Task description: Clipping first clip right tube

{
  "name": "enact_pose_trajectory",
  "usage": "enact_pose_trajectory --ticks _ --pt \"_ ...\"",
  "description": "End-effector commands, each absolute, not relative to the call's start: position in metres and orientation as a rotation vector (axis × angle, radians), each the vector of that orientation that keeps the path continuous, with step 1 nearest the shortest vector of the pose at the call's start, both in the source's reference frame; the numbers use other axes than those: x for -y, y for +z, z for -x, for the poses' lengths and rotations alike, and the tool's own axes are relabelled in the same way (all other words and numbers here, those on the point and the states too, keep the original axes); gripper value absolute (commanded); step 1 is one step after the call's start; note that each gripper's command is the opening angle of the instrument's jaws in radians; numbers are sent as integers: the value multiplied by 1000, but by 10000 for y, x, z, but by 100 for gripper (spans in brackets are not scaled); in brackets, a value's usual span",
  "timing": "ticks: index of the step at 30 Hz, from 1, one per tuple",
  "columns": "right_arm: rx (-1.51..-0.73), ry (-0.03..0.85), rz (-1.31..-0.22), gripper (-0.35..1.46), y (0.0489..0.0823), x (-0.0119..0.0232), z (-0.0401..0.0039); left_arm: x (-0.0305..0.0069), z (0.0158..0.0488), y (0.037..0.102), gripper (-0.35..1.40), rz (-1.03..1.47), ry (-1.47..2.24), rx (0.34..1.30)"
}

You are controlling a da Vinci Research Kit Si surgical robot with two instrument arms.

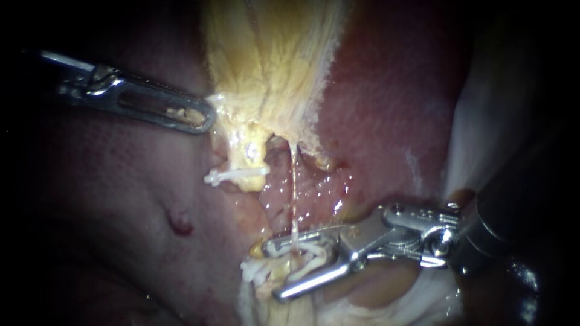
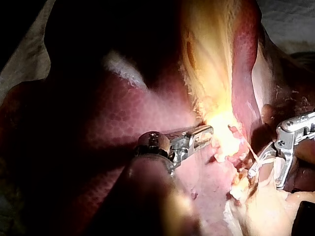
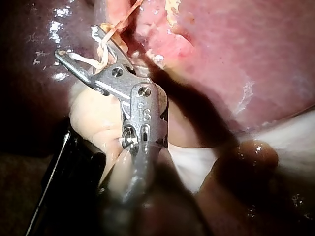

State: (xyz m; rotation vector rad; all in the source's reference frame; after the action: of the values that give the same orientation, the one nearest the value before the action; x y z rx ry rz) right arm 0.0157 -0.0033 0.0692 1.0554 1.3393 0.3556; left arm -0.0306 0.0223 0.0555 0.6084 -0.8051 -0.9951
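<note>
The pale yellow gallbladder (image 1: 272,60) hangs down the middle of the endoscope view. From its lower end a thin pale tube (image 1: 294,193) runs down, the right one of two. My right instrument (image 1: 275,270) straddles this tube with its jaws wide apart. A white clip (image 1: 305,249) sits spread between the jaws, touching both. The right wrist view shows that clip (image 3: 91,61) arching between the two jaws, with the tube (image 3: 123,19) crossing it. My left instrument (image 1: 208,115) has its slotted jaws shut on the gallbladder's left edge. Another white clip (image 1: 235,175) lies across the stubby left tube.
Dark red liver (image 1: 393,108) lies on both sides of the gallbladder. Raw pink tissue (image 1: 314,187) sits behind the thin tube. A white ridged piece (image 1: 254,270) lies just left of my right instrument's jaws. Whitish tissue (image 1: 483,121) shows at the right.
</note>
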Motion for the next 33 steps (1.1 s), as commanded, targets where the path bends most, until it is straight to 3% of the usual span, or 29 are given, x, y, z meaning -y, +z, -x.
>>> enact_pose_trajectory --ticks 1,20,30,33 --pt "-1340 356 -1055 49 692 33 -157 -223 306 555 -35 -608 -995 805" --pt "-1340 354 -1057 42 696 29 -156 -223 306 556 -35 -608 -995 805" --pt "-1340 356 -1055 12 711 20 -145 -223 306 557 -35 -608 -995 805" --pt "-1340 354 -1056 -17 710 21 -143 -223 306 557 -35 -608 -995 805"
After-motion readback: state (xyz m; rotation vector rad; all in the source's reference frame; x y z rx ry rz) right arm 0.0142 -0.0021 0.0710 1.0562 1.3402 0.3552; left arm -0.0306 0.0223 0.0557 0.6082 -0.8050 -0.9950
